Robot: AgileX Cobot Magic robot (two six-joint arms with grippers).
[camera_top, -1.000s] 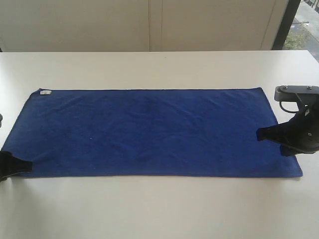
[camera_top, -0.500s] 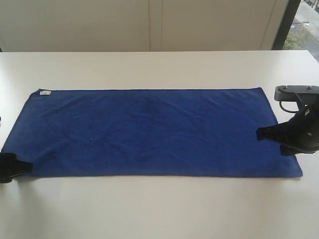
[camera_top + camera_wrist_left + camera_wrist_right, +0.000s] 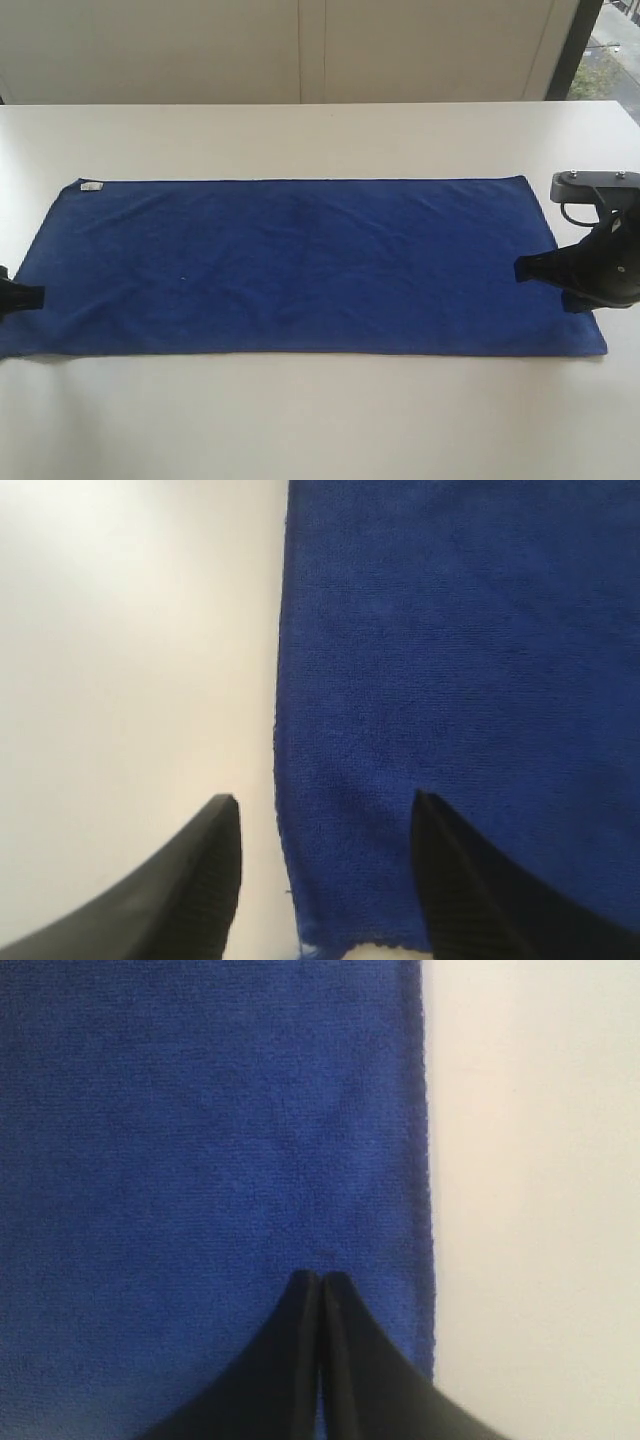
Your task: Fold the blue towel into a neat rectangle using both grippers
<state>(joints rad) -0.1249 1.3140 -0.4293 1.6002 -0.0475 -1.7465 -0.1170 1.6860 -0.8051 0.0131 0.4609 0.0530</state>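
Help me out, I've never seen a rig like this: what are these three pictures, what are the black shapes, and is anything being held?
This is a robot with two arms, each ending in a two-fingered gripper. The wide picture comes from a camera off the arms. It shows a white table with a blue towel spread flat and unfolded, and a small white tag at its far left corner. The black shapes at the towel's short ends are the arm ends.

The other two pictures come from cameras on the wrists, looking past the fingers. The left gripper is open, with one finger over bare table and one over cloth. The right gripper is shut, its fingers together over the towel near its edge. No cloth shows between them, so nothing appears to be held.
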